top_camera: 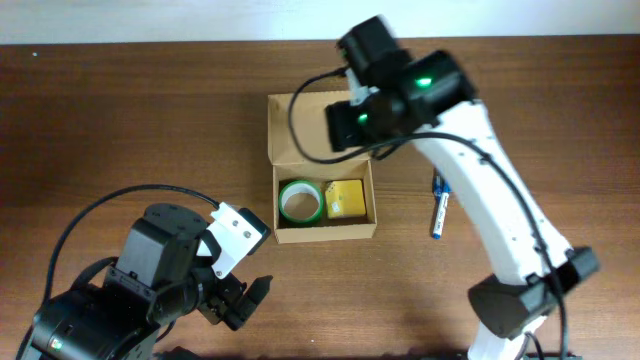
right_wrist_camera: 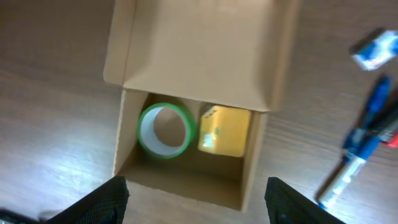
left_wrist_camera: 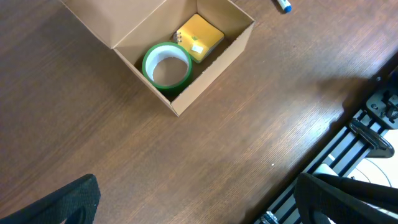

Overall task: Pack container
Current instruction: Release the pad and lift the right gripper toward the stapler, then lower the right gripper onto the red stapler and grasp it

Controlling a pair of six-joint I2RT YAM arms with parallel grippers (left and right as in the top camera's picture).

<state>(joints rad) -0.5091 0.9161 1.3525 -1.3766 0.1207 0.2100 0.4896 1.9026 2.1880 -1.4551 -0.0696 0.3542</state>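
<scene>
The tan cardboard container (top_camera: 325,232) stands open mid-table, its flap lid (top_camera: 305,128) laid back toward the far side. Inside lie a green tape roll (top_camera: 299,201) and a yellow block (top_camera: 345,199). They also show in the left wrist view, roll (left_wrist_camera: 166,65) and block (left_wrist_camera: 199,37), and in the right wrist view, roll (right_wrist_camera: 166,130) and block (right_wrist_camera: 224,130). My right gripper (right_wrist_camera: 196,202) is open and empty, hovering above the container near the flap. My left gripper (left_wrist_camera: 199,199) is open and empty, over bare table near the front edge, left of the container.
A blue and white marker pen (top_camera: 439,208) lies right of the container; it shows blurred in the right wrist view (right_wrist_camera: 357,149), with a small blue-white thing (right_wrist_camera: 375,50) near it. The table's front edge and a metal frame (left_wrist_camera: 367,134) are close to my left gripper.
</scene>
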